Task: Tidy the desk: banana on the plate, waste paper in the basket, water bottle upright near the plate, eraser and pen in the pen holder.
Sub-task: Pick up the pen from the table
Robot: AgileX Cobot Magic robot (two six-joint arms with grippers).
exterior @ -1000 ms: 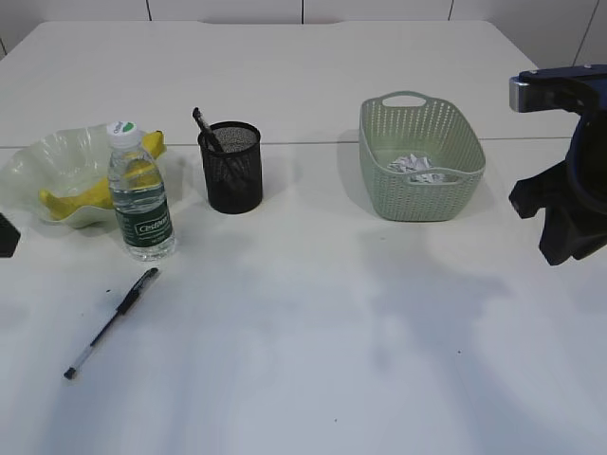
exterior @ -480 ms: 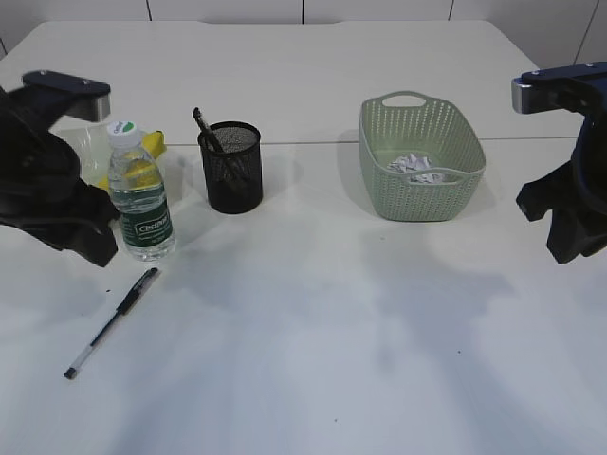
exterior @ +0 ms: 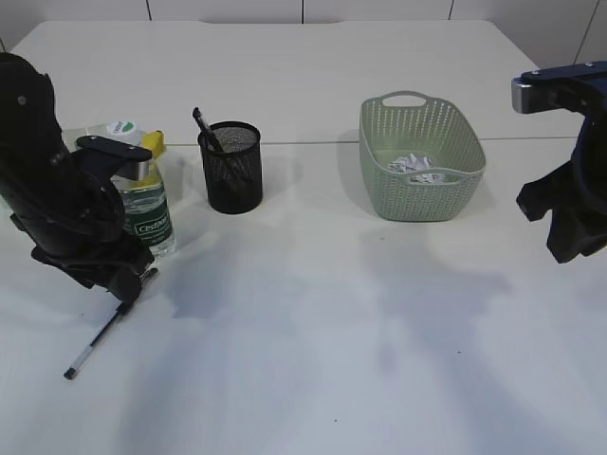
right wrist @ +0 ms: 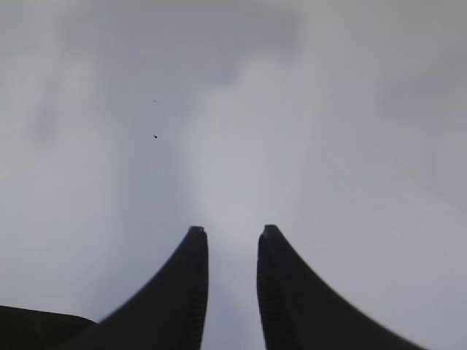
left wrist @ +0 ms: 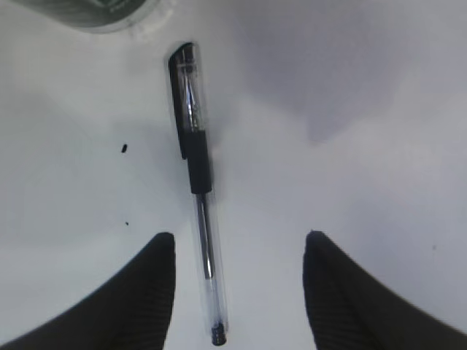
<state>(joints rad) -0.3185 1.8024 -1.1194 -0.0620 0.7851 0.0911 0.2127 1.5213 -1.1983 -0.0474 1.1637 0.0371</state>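
Note:
A clear pen with a black cap (left wrist: 195, 182) lies on the white table; its tip end (exterior: 90, 346) pokes out below my left arm. My left gripper (left wrist: 239, 244) hangs open just above it, the pen lying between the fingers, closer to the left one. The water bottle (exterior: 144, 216) stands upright right behind that arm. A yellow banana end (exterior: 155, 144) shows beside the bottle cap; the plate is mostly hidden by the arm. The black mesh pen holder (exterior: 231, 166) holds another pen. Waste paper (exterior: 411, 164) lies in the green basket (exterior: 422, 194). No eraser shows. My right gripper (right wrist: 230, 233) is open, empty, over bare table.
The bottle's base (left wrist: 102, 14) stands close beyond the pen's cap. My right arm (exterior: 569, 209) hovers at the table's right edge, beside the basket. The table's front and middle show only bare white surface.
My left arm has swung in from the left edge and come down over the pen, covering the plate. The right arm has barely shifted.

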